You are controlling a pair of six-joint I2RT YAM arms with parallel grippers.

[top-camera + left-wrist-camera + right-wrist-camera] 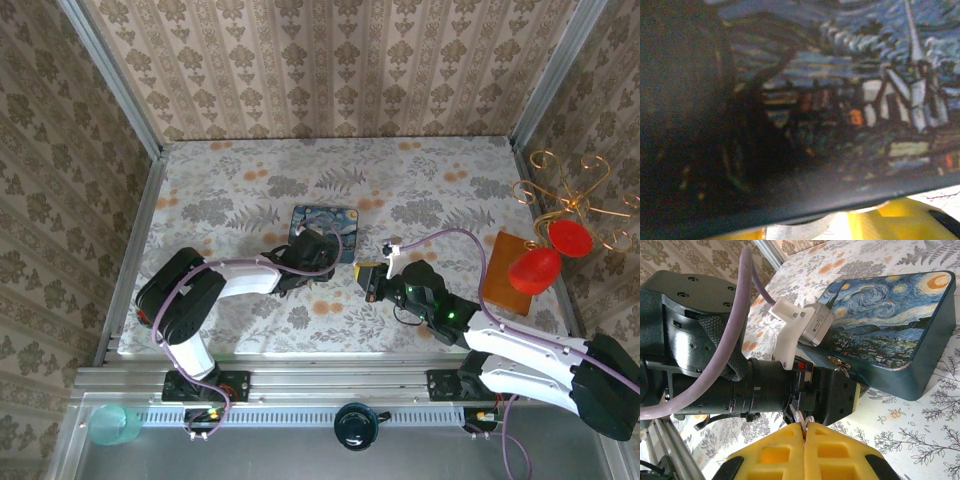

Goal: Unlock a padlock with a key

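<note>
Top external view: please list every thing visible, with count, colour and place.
tin: one, blue, table middle
board: one, brown, table's right edge
red shapes: two, red, over the board
wire stand: one, gold, far right
cup: one, teal, near left corner
round object: one, black, near edge, middle
table: one, floral grey and orange, centre
walls: three, beige patterned, around the table
left arm: one, white and black, reaching to the tin
right arm: one, white and black, lower right
left claw: one, black, at the tin's near side
right claw: one, yellow pads, shut, right of the tin
</note>
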